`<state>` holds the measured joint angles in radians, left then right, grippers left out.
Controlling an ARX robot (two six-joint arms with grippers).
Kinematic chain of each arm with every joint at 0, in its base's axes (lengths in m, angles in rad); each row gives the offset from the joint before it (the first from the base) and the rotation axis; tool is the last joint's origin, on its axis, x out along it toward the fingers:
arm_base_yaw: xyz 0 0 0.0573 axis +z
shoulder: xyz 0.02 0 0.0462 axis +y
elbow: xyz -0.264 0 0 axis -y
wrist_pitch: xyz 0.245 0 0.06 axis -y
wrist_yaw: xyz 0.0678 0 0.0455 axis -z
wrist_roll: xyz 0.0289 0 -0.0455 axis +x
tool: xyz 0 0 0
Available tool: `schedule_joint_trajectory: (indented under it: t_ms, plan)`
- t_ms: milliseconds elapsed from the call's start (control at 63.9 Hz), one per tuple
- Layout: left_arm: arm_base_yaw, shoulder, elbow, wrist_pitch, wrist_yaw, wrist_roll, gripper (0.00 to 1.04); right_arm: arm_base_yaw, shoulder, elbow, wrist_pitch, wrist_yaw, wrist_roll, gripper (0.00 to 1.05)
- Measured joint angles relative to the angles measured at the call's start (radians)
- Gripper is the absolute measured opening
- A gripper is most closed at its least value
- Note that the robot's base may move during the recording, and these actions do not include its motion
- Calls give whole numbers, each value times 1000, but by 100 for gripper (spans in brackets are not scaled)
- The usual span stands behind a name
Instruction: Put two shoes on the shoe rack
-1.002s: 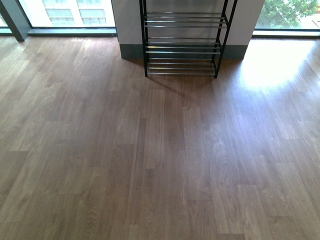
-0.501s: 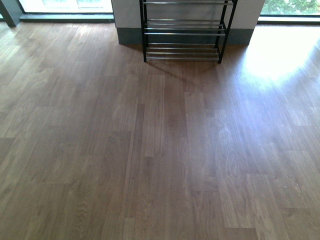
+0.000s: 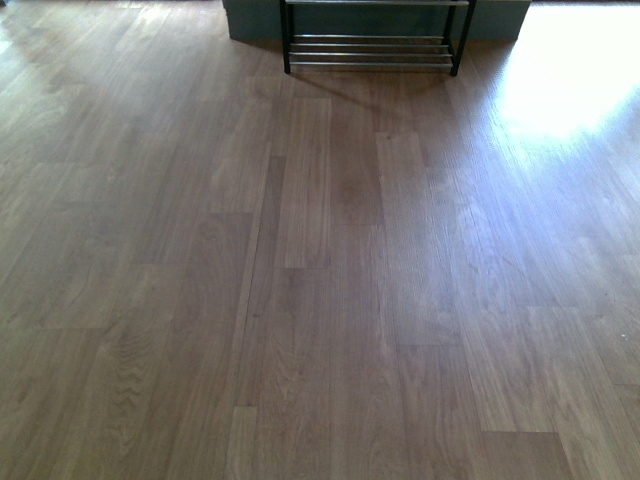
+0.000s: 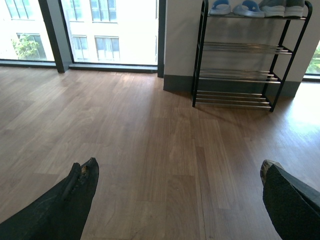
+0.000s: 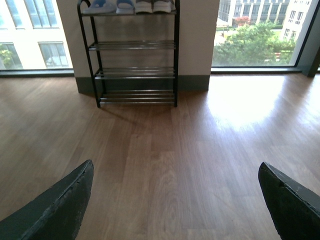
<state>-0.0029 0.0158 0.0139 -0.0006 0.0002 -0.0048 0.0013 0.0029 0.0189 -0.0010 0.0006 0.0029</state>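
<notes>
front downward, wrists level (sharing shoe rack (image 3: 368, 45))

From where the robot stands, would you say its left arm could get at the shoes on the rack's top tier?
Probably not yet. The left gripper is open over bare floor, and the shoes sit atop the shoe rack well across the room; nothing blocks the way, only distance.

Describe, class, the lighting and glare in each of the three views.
Front view: dim brown wooden floor, washed-out sun glare top right. Left wrist view: bright overexposed windows; black metal shoe rack casts a soft floor shadow. Right wrist view: sunlit floor patch under the window, open black gripper fingers dark.
</notes>
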Motion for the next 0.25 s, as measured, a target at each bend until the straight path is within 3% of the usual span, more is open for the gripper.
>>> schedule_joint_trajectory:
  t_ms: [250]
  plan:
    - [0, 0, 0, 0, 0, 0, 95, 0, 0, 0, 0, 0, 0, 96]
